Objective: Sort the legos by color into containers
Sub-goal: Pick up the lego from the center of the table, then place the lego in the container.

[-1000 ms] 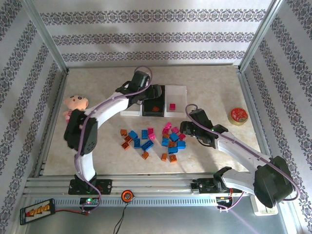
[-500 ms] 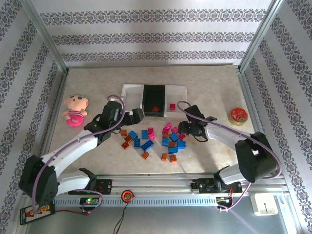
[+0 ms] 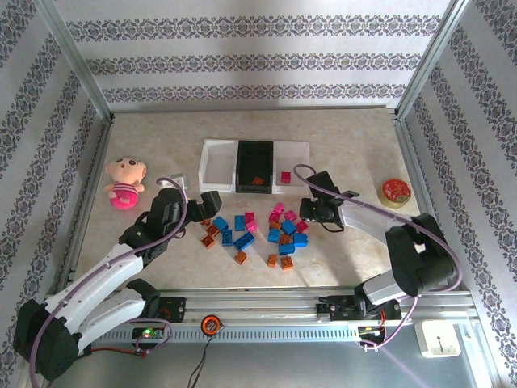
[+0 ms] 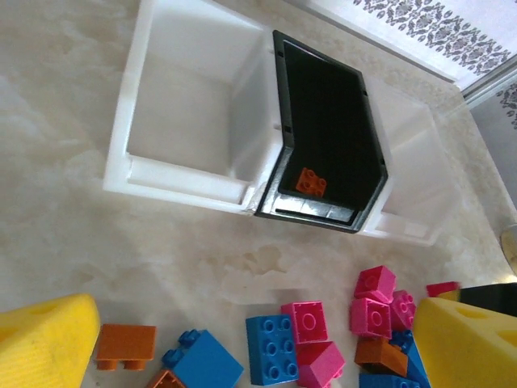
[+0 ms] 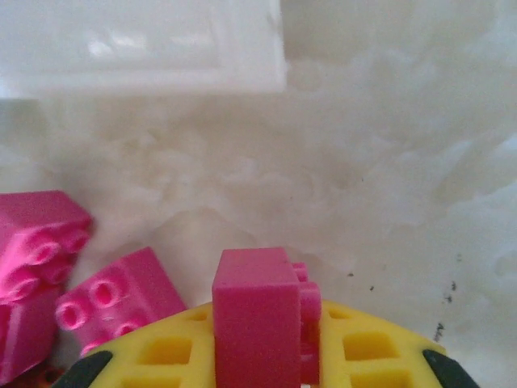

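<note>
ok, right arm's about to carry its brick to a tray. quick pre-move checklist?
1. Right gripper shut on pink brick: ok.
2. Grip firm enough for the lift: cannot tell.
3. Right white tray holds one pink lego, no other color: ok.
4. Black tray holds just an orange brick: ok.
5. Left white tray has no bricks in it, free for blue: ok.
6. Left gripper open, at the pile's left side, apart from the right arm: ok.

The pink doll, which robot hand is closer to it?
Left. The left gripper hovers just right of the doll; the right gripper is beyond the brick pile, holding a pink brick.
</note>
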You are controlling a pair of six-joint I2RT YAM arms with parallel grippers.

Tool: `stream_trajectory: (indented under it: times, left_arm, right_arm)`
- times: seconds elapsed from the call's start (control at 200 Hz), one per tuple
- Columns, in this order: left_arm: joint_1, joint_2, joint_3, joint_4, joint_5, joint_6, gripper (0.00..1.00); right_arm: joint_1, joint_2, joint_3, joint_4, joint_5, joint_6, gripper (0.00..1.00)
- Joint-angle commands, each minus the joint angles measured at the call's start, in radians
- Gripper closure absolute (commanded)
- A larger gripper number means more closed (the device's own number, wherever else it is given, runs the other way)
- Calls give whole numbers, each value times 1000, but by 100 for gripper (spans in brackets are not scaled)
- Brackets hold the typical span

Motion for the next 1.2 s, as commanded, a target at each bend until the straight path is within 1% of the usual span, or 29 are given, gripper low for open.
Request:
stream_trajectory:
  times: [0.0,0.115,0.23,0.32,0.48,0.525,0.585,0.625,0.71,0.774,0.834,0.864,0.949,0.999,1.074,1.194]
  left_arm:
    - [4,-36,-32,-40,-44,-6,1]
    - [11,-63,-67,-53,-43,-27,1]
    - [12,-108,-108,-57,-56,-51,1]
    - [14,-160,-136,-56,-69,-57,1]
    - [14,-246,-165,-44,-58,-33,1]
    - [15,-268,-170,-53,-77,-40,1]
    - [17,-290,-176,-88,-124,-89,1]
    - [20,-304,-181,-101,-136,-103,1]
    - [26,-318,-183,-108,-106,-98,1]
    - [29,-312,-172,-117,-71,-96,1]
    - [38,-298,-158,-138,-52,-102,1]
    - [42,-291,-150,-152,-44,-104,1]
    - [57,-279,-135,-178,-25,-113,1]
    - [70,-278,-137,-172,-1,-108,1]
    - [80,-283,-145,-149,33,-100,1]
    - [100,-288,-153,-108,80,-88,1]
  right_arm:
    - [-9,-125,18,-46,-31,-17,83]
    - [0,-199,89,-85,-60,-29,85]
    - [9,-171,190,-91,-55,-44,85]
    - [11,-92,277,-83,-30,-48,85]
    - [14,90,425,-63,58,-50,85]
    - [14,150,469,-66,83,-51,84]
    - [14,230,526,-74,103,-55,83]
    - [13,278,561,-82,118,-54,83]
    - [8,357,614,-84,138,-48,82]
    - [5,406,648,-89,147,-41,79]
    - [2,446,679,-104,155,-32,73]
    - [2,462,694,-113,158,-26,68]
    - [-1,489,723,-125,152,-8,51]
    - [-1,488,731,-124,146,-1,43]
    - [-1,465,728,-120,141,4,40]
    - [2,381,677,-99,118,8,38]
